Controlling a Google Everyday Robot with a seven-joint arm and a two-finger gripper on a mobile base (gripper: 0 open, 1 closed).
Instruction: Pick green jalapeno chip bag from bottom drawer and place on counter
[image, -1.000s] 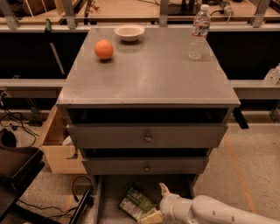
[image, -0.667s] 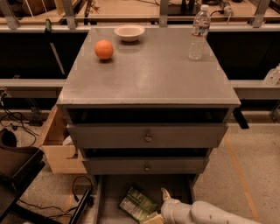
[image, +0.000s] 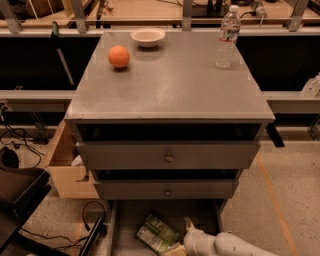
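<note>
Gripper (image: 183, 237) has sunk lower in the bottom drawer (image: 131, 220), at 3 o'clock of the green jalapeno chip bag (image: 156, 233); it is open and empty, pick pending.

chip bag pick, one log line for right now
phase: reach | gripper: in bottom drawer, beside green jalapeno chip bag | bag: on drawer floor | counter: no bag yet

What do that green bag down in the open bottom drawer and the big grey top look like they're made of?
The green jalapeno chip bag, beside the gripper in the bottom drawer, looks like thin foil or plastic film: creased and slightly shiny. The counter seems painted or laminated board, smooth with a soft sheen.
</note>
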